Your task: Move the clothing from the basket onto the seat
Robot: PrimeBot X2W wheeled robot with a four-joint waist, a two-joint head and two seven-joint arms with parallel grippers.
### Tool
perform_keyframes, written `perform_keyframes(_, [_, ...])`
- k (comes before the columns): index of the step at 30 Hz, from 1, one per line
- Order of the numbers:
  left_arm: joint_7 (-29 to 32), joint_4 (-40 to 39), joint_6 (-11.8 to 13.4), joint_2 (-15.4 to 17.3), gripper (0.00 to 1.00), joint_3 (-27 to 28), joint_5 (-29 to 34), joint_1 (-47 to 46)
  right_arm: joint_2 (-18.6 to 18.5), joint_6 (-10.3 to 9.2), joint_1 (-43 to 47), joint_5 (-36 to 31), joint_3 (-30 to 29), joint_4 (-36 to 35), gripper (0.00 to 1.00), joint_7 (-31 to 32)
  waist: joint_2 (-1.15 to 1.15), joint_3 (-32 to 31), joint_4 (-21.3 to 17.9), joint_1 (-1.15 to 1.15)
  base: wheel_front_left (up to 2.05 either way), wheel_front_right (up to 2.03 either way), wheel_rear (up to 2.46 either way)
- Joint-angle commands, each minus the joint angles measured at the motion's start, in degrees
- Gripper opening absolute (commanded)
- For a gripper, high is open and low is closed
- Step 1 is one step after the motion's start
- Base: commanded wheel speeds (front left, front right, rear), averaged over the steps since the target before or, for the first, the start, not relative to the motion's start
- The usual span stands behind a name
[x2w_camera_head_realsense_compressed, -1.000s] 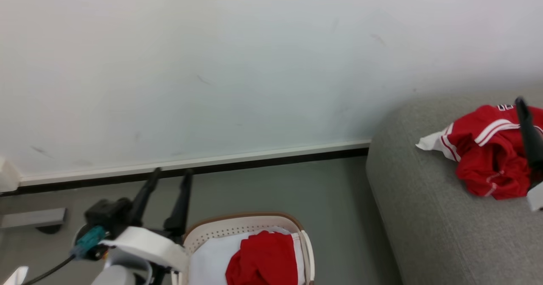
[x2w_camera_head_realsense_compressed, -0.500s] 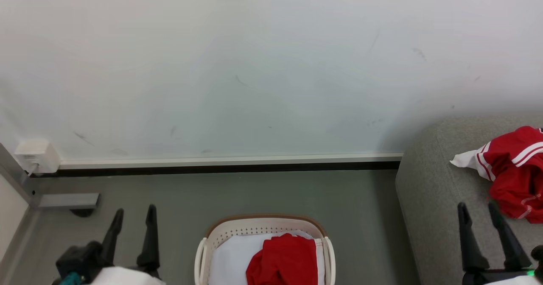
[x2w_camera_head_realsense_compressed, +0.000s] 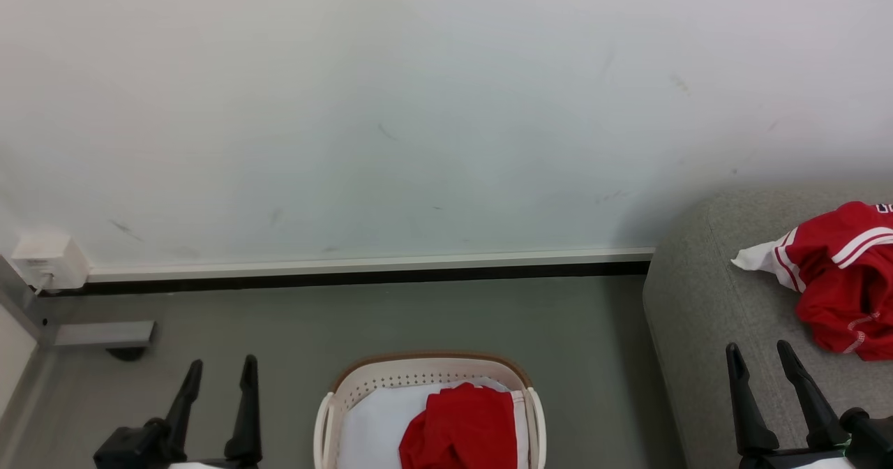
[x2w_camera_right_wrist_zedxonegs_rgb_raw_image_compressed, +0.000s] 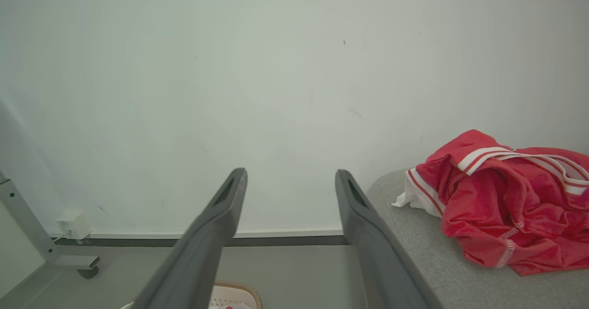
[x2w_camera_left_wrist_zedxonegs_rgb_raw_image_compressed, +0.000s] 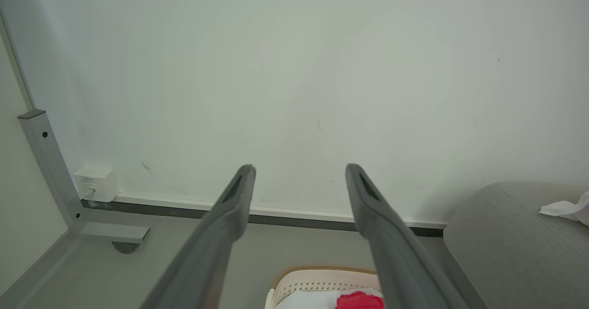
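In the head view, the basket [x2w_camera_head_realsense_compressed: 425, 359] sits on the grey floor [x2w_camera_head_realsense_compressed: 446, 315] at 6 o'clock. A red heap [x2w_camera_head_realsense_compressed: 460, 427] lies inside it on a white liner [x2w_camera_head_realsense_compressed: 373, 427]. The left gripper [x2w_camera_head_realsense_compressed: 222, 362] is at 7 o'clock, with its two fingers apart and nothing between them. The right gripper [x2w_camera_head_realsense_compressed: 757, 345] is at 5 o'clock, over the edge of the grey seat [x2w_camera_head_realsense_compressed: 704, 329], and its fingers are apart and empty too. A red striped piece [x2w_camera_head_realsense_compressed: 844, 280] lies crumpled on the seat at 3 o'clock. A small white box [x2w_camera_head_realsense_compressed: 49, 259] is on the wall [x2w_camera_head_realsense_compressed: 418, 106] at 9 o'clock. In the left wrist view, the left gripper [x2w_camera_left_wrist_zedxonegs_rgb_raw_image_compressed: 300, 167] has its fingers wide apart. The basket [x2w_camera_left_wrist_zedxonegs_rgb_raw_image_compressed: 322, 279] peeks in at 6 o'clock, and the seat [x2w_camera_left_wrist_zedxonegs_rgb_raw_image_compressed: 506, 235] is at 4 o'clock. In the right wrist view, the right gripper [x2w_camera_right_wrist_zedxonegs_rgb_raw_image_compressed: 290, 172] also has its fingers wide apart. The red striped piece [x2w_camera_right_wrist_zedxonegs_rgb_raw_image_compressed: 497, 208] rests on the seat [x2w_camera_right_wrist_zedxonegs_rgb_raw_image_compressed: 414, 254] at 4 o'clock, well apart from the fingers.
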Motion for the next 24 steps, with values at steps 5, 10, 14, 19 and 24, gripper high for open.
perform_keyframes(5, [-0.03,0.5,-1.04,-0.78,1.0,1.0,2.13,-0.86,0.3,-0.12,-0.94,-0.78,0.3,0.38,1.0,-0.18,0.0,0.15,-0.18,0.0,0.0,0.0,0.0])
perform_keyframes(10, [-0.03,1.38,-1.82,-1.42,1.0,-0.15,3.07,-3.44,-0.48,-0.12,-2.25,0.09,0.61,-0.46,1.0,-0.19,0.0,1.61,-0.39,0.0,0.0,0.0,0.0])
perform_keyframes(14, [-0.03,1.93,-2.17,-1.4,1.0,-1.49,3.61,-6.41,-1.41,-0.12,-4.89,0.39,1.13,-1.53,1.0,-0.18,0.0,4.48,-1.47,0.0,0.0,0.0,0.0])
perform_keyframes(19, [-0.03,3.16,-2.4,-0.6,1.0,-3.05,2.41,-11.7,-1.07,-0.12,-9.91,-0.02,0.48,-3.78,1.0,-0.18,0.0,11.57,-2.99,0.0,0.0,0.0,0.0])
perform_keyframes(24, [-0.03,6.43,-2.46,0.91,1.0,-6.45,0.79,-17.28,0.03,-0.12,-15.33,-1.17,-0.86,-6.09,1.0,-0.18,0.0,18.18,-4.82,0.0,0.0,0.0,0.0])
